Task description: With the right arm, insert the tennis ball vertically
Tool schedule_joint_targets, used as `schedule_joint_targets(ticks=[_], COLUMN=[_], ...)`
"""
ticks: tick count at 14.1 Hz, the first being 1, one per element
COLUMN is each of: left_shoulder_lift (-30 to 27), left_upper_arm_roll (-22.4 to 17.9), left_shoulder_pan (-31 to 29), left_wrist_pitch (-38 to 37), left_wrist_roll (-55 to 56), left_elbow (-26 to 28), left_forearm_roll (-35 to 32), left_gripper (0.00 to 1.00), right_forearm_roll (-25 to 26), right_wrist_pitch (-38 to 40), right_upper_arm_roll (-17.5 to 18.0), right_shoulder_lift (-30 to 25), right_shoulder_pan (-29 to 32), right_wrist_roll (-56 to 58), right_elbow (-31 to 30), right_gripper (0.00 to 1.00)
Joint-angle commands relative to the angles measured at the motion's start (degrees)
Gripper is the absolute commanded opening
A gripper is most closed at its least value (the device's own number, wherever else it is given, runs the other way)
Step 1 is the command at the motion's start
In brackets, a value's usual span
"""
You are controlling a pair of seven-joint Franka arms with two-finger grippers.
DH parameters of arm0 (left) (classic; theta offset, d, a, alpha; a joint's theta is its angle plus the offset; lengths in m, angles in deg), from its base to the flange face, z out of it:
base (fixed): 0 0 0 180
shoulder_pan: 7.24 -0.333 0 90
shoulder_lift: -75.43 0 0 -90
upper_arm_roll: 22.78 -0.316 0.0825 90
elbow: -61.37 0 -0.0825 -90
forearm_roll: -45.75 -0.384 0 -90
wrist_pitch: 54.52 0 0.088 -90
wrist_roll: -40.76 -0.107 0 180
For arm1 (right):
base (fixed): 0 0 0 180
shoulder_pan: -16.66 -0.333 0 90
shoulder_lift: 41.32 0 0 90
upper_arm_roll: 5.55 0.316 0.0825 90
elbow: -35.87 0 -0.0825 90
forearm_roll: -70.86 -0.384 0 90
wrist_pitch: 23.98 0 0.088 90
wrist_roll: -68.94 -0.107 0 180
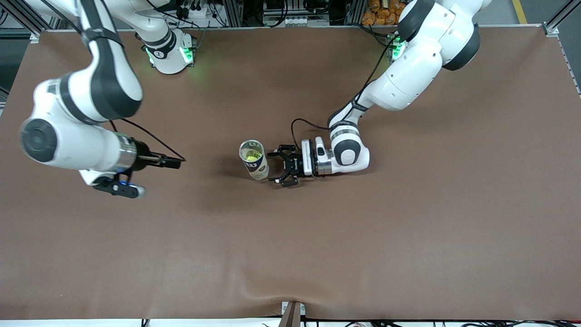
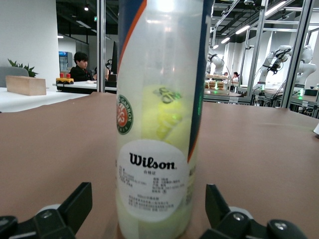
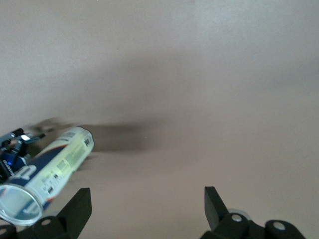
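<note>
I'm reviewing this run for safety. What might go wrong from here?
1. The left gripper is open with its fingers close on either side of the upright can; a small sideways move may tip it.
2. The ball sits in the open-topped can, so a tip may spill it.
3. The right gripper is over bare table beside the can; swinging toward it may knock it.

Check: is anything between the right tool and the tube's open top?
Nothing visible: only bare table lies between the right tool and the upright tube. The open left tool flanks the tube toward the left arm's end. A tennis ball already sits inside.
</note>
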Motion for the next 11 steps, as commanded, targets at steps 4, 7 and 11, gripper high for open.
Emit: schedule_joint_targets(ticks=[4,7,11], left_shoulder_lift=[-12.65,-15.11,-17.58], left_upper_arm_roll=[1.33,1.24,1.24], left_shoulder_pan=[-9.45,-14.37,-20.7], left_wrist_pitch=[-0.91,-4.95,-10.22], left_wrist_roll=[3.86,13.87,25.39], left_elbow=[14.44,14.01,11.56], left_forearm_roll=[-11.13,-23.16,-38.37], left_gripper=[1.0,1.0,1.0], right_forearm_roll=[1.47,5.95,8.32], right_wrist_pitch=[-0.34,1.93,12.2], right_upper_arm_roll=[1.02,1.02,1.19], right_shoulder_lift=[-14.61,-16.91,-17.44], right_shoulder_pan=[8.53,10.91,11.97], right_wrist_roll=[12.5,18.57,19.99], right_elbow=[-9.44,-7.34,2.24], right_gripper=[1.0,1.0,1.0])
